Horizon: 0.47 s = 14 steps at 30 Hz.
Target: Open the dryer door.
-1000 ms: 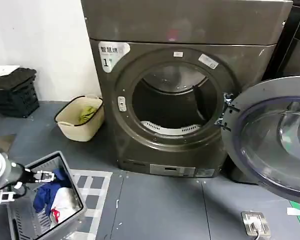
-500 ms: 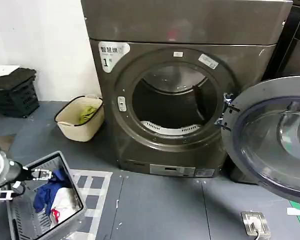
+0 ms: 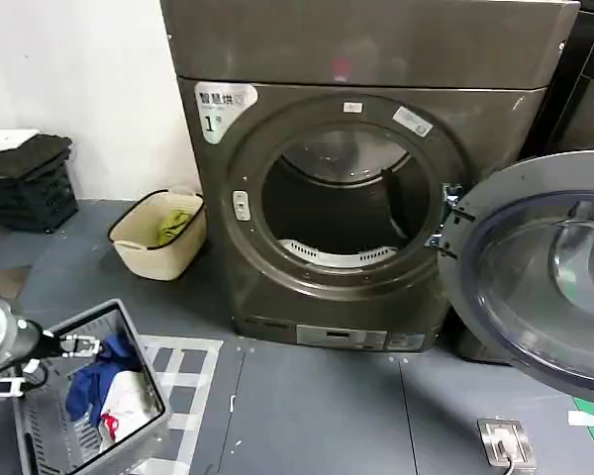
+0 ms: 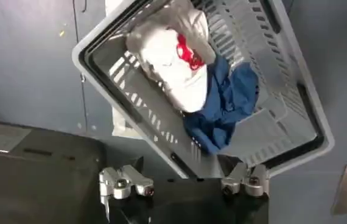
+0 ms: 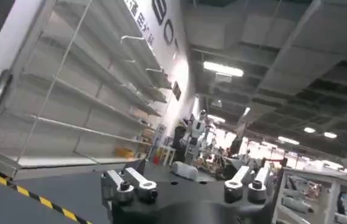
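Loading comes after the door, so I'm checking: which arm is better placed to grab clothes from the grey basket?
Left, probably: the left claw hangs open right above the grey basket of clothes. The dryer door already stands open.

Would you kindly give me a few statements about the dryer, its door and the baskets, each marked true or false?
1. The dryer door is swung open. True.
2. The drum opening is stuffed with laundry. False: it looks empty.
3. The left gripper hovers by the grey laundry basket. True.
4. The left gripper's jaws clamp the blue cloth. False: they are open, holding nothing.
5. The beige basket sits left of the dryer. True.
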Motion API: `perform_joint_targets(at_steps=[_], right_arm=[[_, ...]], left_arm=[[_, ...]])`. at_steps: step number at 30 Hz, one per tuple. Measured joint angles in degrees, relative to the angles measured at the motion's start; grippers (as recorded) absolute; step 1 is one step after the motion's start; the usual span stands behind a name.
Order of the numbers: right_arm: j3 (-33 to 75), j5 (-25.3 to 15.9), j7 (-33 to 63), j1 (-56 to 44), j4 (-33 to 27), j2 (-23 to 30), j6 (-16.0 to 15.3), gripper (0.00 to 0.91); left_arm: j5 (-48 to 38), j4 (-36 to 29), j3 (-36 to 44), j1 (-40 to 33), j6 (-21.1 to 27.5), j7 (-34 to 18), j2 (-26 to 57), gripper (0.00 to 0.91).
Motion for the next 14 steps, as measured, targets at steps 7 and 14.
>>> perform_joint_targets(at_steps=[7, 14], right_arm=[[-0.1, -0.2, -0.2, 0.3, 0.0, 0.0, 0.0, 0.907], [-0.3, -1.2, -0.3, 0.6, 0.0, 0.0, 0.0, 0.907]], left_arm=[[0.1, 0.3, 0.2, 0.0, 0.0, 0.0, 0.0, 0.907], [1.1, 1.0, 0.2, -0.1, 0.0, -0.1, -0.1, 0.907]])
